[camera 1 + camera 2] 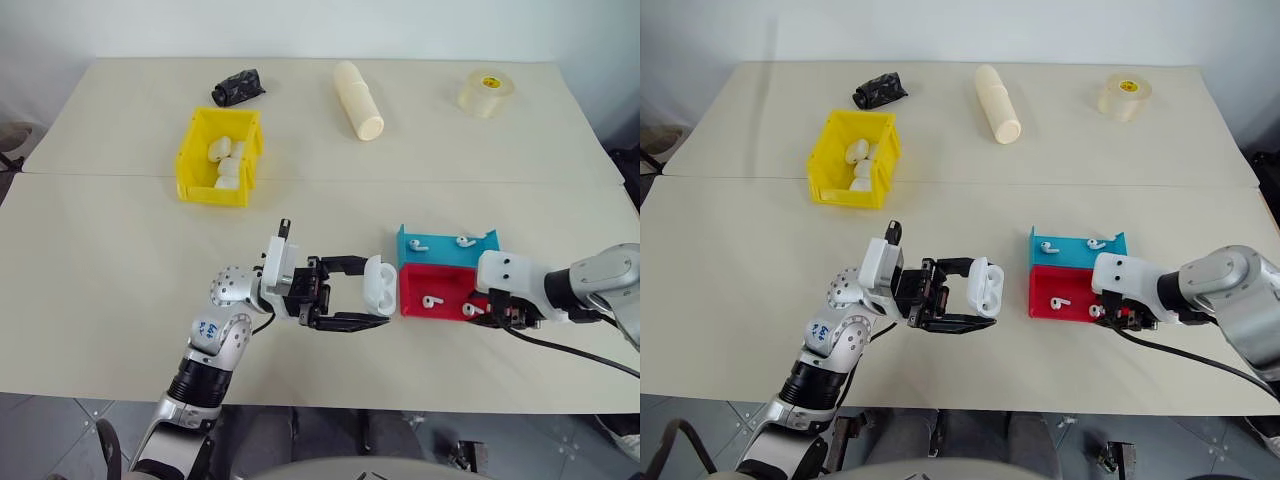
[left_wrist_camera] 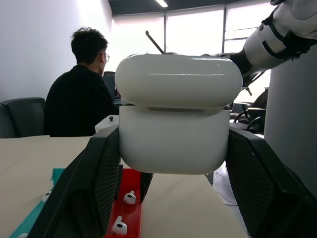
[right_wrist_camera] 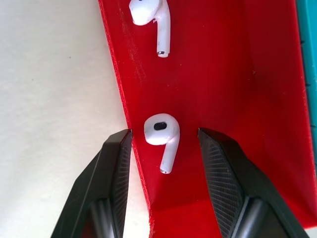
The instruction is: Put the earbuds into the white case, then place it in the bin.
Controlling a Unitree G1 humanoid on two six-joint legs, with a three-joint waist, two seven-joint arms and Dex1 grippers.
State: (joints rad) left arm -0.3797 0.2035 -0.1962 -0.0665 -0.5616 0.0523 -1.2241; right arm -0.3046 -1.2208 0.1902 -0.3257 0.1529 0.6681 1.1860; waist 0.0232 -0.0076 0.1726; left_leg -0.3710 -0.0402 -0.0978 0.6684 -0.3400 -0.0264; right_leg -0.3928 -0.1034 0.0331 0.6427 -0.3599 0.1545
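Glossy white, the case (image 1: 378, 283) sits clamped between the two black fingers of the left gripper (image 1: 362, 292), held up over the cream table (image 1: 100, 270) with its hinged lid wide open, just to the left of the red tray (image 1: 436, 285). In the left wrist view the case (image 2: 174, 115) fills the gap between the finger pads, lid standing fully open above the body. The right gripper (image 3: 163, 144) hangs over the red tray's near right corner with its fingers apart, and one earbud (image 3: 163, 139) lies on the tray floor between the two fingertips, touched by neither; one fingertip stands at the tray's edge wall. A second earbud (image 3: 151, 20) lies farther along the same tray. Two more earbuds (image 1: 418, 244) rest in the blue tray (image 1: 447, 250) that abuts the red one on its far side. The yellow bin (image 1: 197, 170) stands well apart, farther back and to the left, holding several white items.
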